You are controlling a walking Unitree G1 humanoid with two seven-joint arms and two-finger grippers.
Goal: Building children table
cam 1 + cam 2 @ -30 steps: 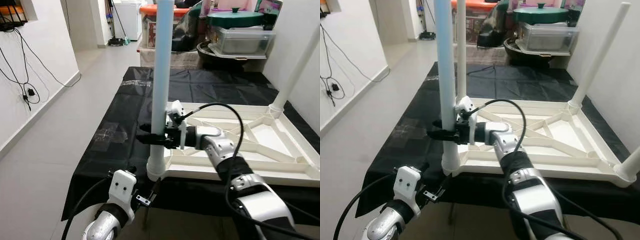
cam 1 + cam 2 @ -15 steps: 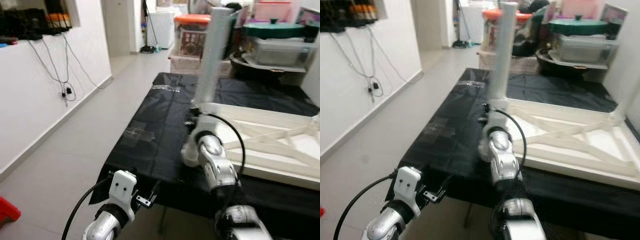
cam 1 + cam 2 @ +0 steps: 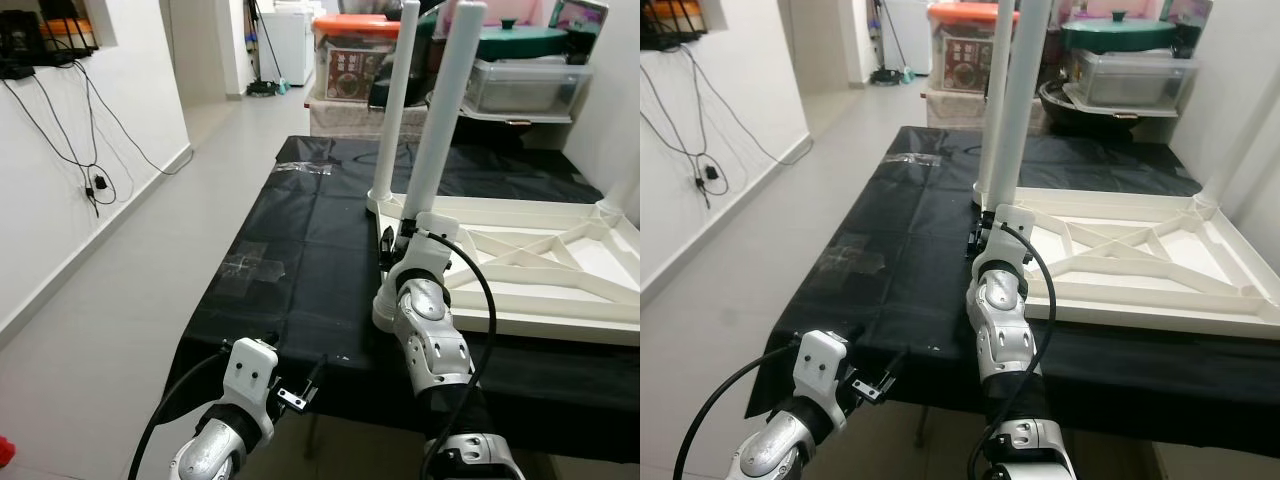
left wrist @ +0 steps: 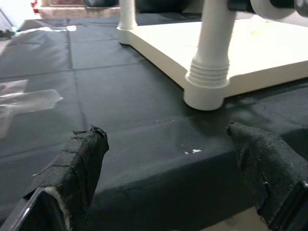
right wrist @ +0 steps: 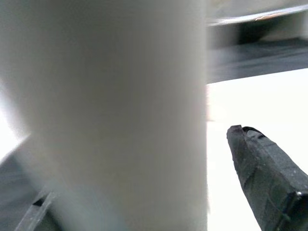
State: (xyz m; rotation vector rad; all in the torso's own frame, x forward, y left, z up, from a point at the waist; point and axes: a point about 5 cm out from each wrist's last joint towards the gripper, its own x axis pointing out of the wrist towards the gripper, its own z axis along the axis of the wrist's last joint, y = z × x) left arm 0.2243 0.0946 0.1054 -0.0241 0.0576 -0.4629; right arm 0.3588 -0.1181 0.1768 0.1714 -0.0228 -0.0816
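— White plastic: the children's table top [image 3: 540, 270] lies upside down on the counter [image 3: 300, 270], which is draped in a black cloth. Its ribbed underside faces up.

— And the legs?

— A near leg [image 3: 432, 170] stands in the corner socket closest to the robot, tilted a little. A second leg [image 3: 393, 110] rises behind it at the next corner. In the left wrist view the near leg's threaded collar [image 4: 208, 79] sits in that corner, close to the counter's front edge.

— Where is the right hand [image 5: 211, 163]?

— Low on the near leg, just above the socket, with the silver forearm [image 3: 425, 325] reaching up to it from the counter's edge. In the right wrist view the leg lies between its fingers, one black fingertip [image 5: 267, 173] beside the shaft with a gap showing. Whether it is clenched on the leg I cannot tell.

— The left hand [image 4: 173, 168]?

— Low, in front of the counter's edge, released: its two taped fingers [image 4: 79, 166] stand wide apart with nothing between them.

— Beyond the counter?

— Storage bins [image 3: 350, 65] and a green-lidded pot [image 3: 525, 42] sit at the far end, and cables [image 3: 80, 130] hang on the wall to the left.
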